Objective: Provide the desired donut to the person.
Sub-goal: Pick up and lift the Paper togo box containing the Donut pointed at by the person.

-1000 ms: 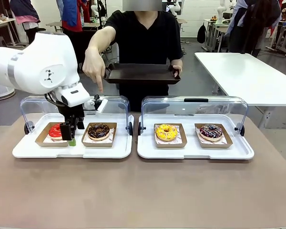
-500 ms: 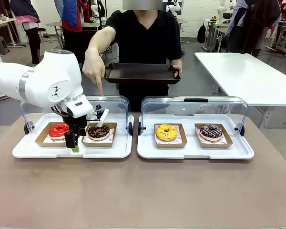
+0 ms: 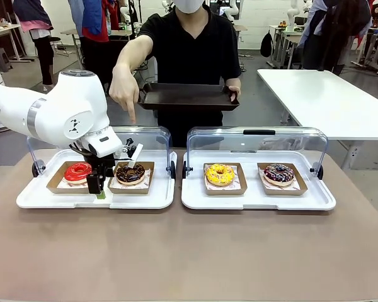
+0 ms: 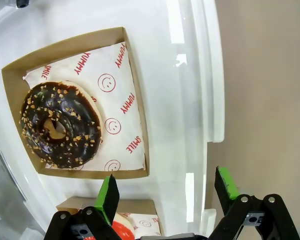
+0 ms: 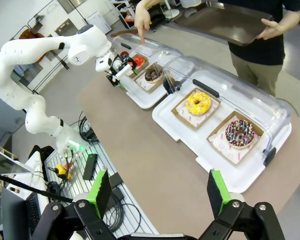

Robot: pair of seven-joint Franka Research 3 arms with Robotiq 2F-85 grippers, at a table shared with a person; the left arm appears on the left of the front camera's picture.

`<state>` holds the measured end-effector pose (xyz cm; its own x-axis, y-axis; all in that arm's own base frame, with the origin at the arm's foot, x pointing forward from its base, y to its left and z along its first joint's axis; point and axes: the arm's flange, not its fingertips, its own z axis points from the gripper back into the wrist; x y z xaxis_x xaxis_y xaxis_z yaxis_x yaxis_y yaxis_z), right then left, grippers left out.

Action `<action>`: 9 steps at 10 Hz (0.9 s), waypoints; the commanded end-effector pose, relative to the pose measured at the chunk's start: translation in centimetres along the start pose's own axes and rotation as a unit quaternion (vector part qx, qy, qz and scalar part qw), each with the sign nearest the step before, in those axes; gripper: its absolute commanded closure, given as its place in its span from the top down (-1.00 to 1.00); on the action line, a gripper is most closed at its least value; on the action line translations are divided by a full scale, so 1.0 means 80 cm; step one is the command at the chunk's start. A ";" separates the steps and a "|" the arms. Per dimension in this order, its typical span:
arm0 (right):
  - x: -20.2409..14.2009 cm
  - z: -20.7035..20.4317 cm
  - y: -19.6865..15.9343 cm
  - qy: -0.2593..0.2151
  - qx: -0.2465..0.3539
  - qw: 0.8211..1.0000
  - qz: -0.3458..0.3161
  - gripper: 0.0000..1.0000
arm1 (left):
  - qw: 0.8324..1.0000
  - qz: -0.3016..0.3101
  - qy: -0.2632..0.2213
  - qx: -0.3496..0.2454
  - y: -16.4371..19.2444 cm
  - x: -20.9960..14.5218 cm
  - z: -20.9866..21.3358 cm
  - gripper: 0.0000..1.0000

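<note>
My left gripper [image 3: 97, 189] hangs with its fingers spread and nothing between them, low over the white plastic display tray [image 3: 31, 200], in the gap between two square brown cardboard boxes. A second ago it sat further toward nine o'clock and hid part of the red-glazed ring donut [image 3: 77, 171]. Half a second ago it had already slid toward three o'clock, and since then it has barely shifted, so the red-glazed ring donut now shows whole.

From the front, that donut lies at the gripper's nine o'clock. The chocolate ring donut with nut crumbs [image 3: 130, 172] lies at its three o'clock, each in its own box.

Through my left wrist camera the chocolate ring donut sits untouched at ten o'clock on white paper printed with red smileys [image 4: 122, 95]. One green pad [image 4: 109, 196] is near the box's edge, the other by the tray's outer rim.

The person [image 3: 189, 47] in the black T-shirt keeps the pointing hand [image 3: 125, 88] where it was, index finger down above the clear lid [image 3: 145, 135], at the chocolate donut's twelve o'clock. The other hand still carries the dark rectangular serving tray [image 3: 188, 97].

My right gripper [image 5: 158, 192] is spread and empty, high above the table. The yellow-glazed donut [image 5: 198, 102] is at its one o'clock and the sprinkled chocolate donut [image 5: 238, 131] at two.
</note>
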<state>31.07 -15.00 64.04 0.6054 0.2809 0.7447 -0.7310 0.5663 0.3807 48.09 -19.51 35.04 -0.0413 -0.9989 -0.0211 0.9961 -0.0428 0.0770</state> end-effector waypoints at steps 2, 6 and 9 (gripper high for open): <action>0.000 -0.001 0.000 -0.003 0.006 1.000 0.002 1.00 | 1.000 0.010 -0.013 0.012 0.012 0.005 -0.005 1.00; 0.000 -0.001 0.000 -0.003 0.006 1.000 0.002 1.00 | 1.000 0.010 -0.019 -0.006 0.014 0.006 -0.022 1.00; 0.000 -0.001 0.000 -0.003 0.006 1.000 0.002 1.00 | 0.999 0.007 -0.031 -0.006 0.018 0.008 -0.029 1.00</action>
<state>31.06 -15.02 64.04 0.6055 0.2807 0.7447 -0.7308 0.5665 0.3807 48.99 -20.13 32.72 -0.0282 -0.9996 0.0071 0.9981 -0.0278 0.0550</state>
